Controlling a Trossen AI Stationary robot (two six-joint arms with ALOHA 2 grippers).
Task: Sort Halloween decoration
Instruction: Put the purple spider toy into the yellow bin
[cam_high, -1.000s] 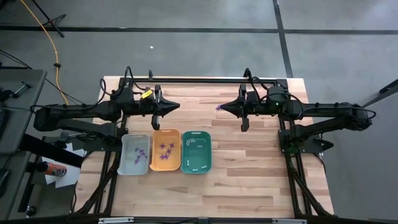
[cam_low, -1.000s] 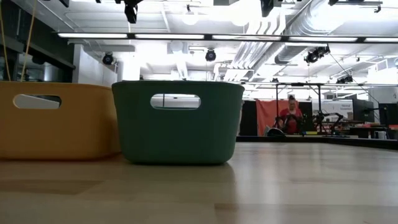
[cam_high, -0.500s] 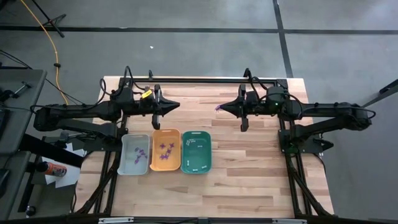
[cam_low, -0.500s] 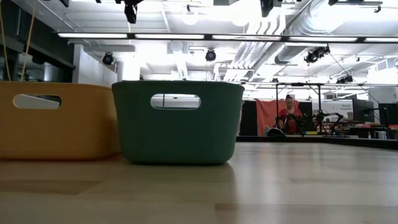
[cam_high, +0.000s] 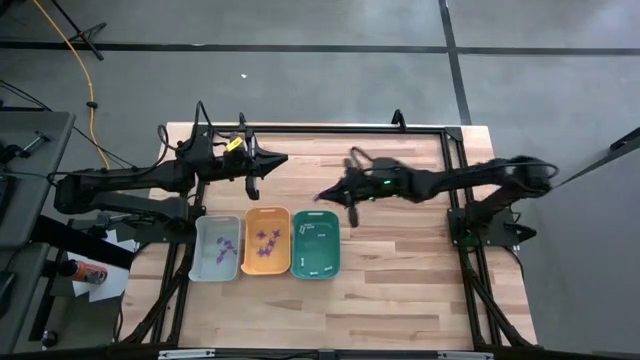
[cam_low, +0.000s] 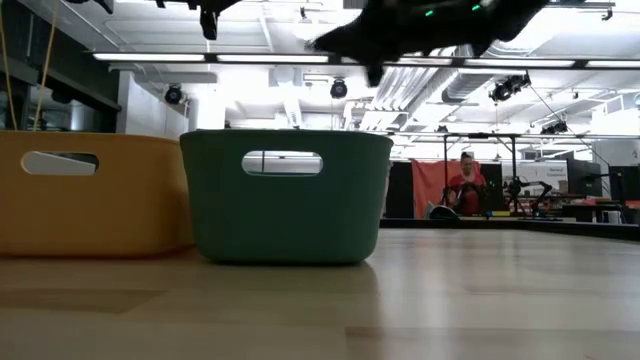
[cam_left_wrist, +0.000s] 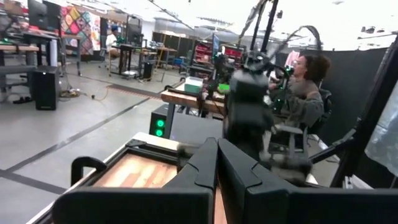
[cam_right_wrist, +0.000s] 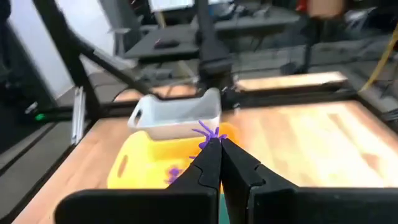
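Note:
My right gripper (cam_high: 326, 196) is shut on a tiny purple Halloween decoration piece (cam_right_wrist: 204, 131). It hovers above the table just beyond the far end of the teal tray (cam_high: 316, 243). Its dark arm (cam_low: 400, 28) crosses the top of the low view. More purple pieces lie in the orange tray (cam_high: 266, 241) and the grey tray (cam_high: 218, 248). White stick-like pieces lie in the teal tray. My left gripper (cam_high: 283, 158) waits shut and with nothing in it, high over the table's far left part. My right gripper pinches the purple piece (cam_high: 318, 197) between its two fingertips (cam_right_wrist: 210, 151). The spiky part of the piece sticks out past the tips. The fingers reach nearly level from the table's right, tipped slightly down. The piece is lifted clear of table and trays.
The three trays stand side by side at the table's near left: grey, orange, teal. A black frame rail (cam_high: 340, 129) runs along the far edge. Bare wood (cam_high: 400, 270) lies right of the teal tray. A seated person (cam_left_wrist: 308, 93) is in the room beyond.
My right gripper has swung from the far right part of the table toward the left and near edges, and down toward the teal tray. It stays shut on the purple piece. Almost all of that move came in the last half second. My left gripper has swung slightly toward the far edge.

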